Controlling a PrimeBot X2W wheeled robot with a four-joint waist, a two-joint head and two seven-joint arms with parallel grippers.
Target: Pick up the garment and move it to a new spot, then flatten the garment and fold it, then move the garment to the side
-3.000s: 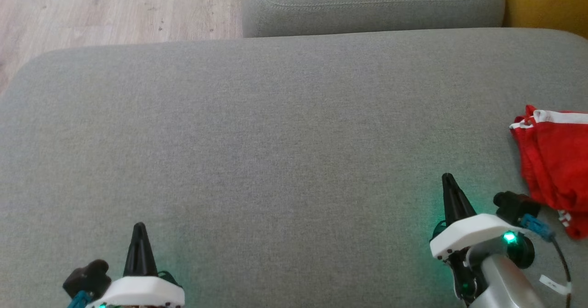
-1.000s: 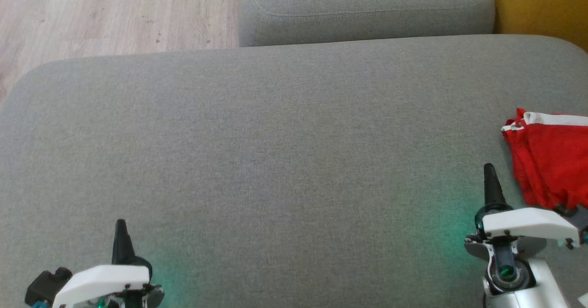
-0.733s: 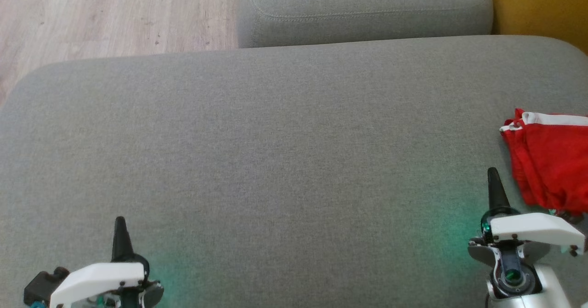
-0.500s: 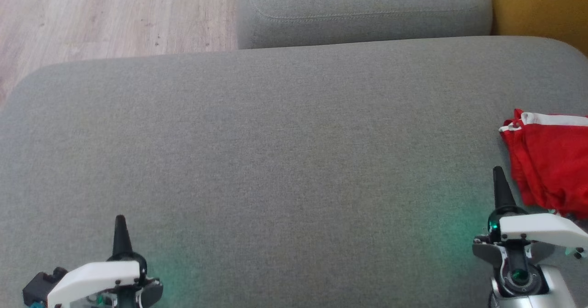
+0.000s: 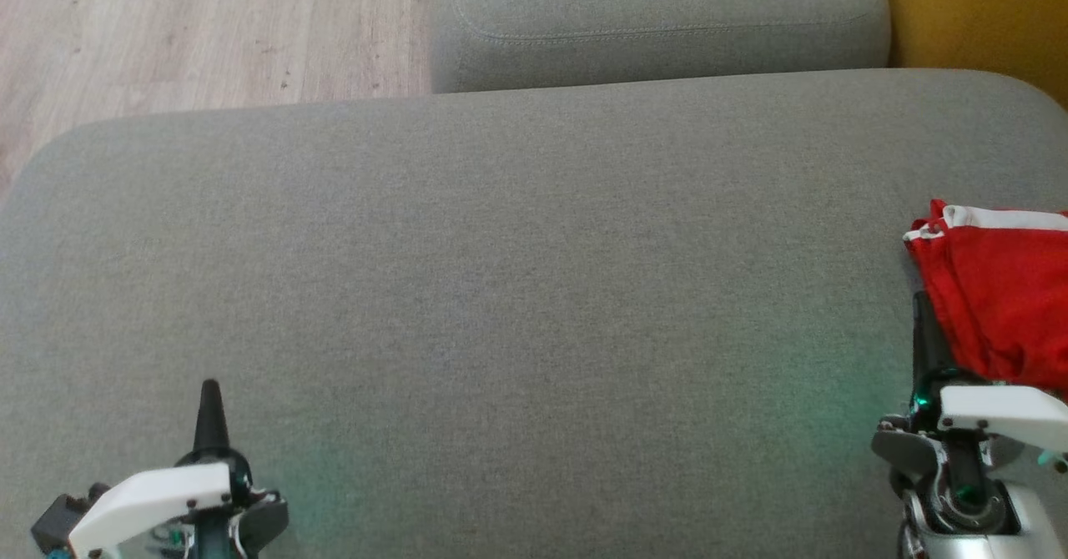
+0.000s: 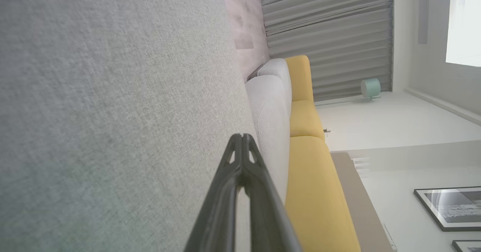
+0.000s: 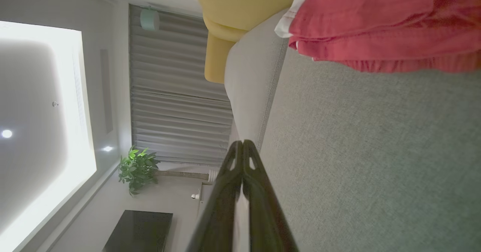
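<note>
Left pincer and right pincer both together; the right has drifted right, beside the red garment at the sofa edge: fetching, or finished.

My head cam looks down on the grey cushion, both wrist cams skim it low, close, rolled sideways toward the curtain; head and right wrist share the red garment.
</note>
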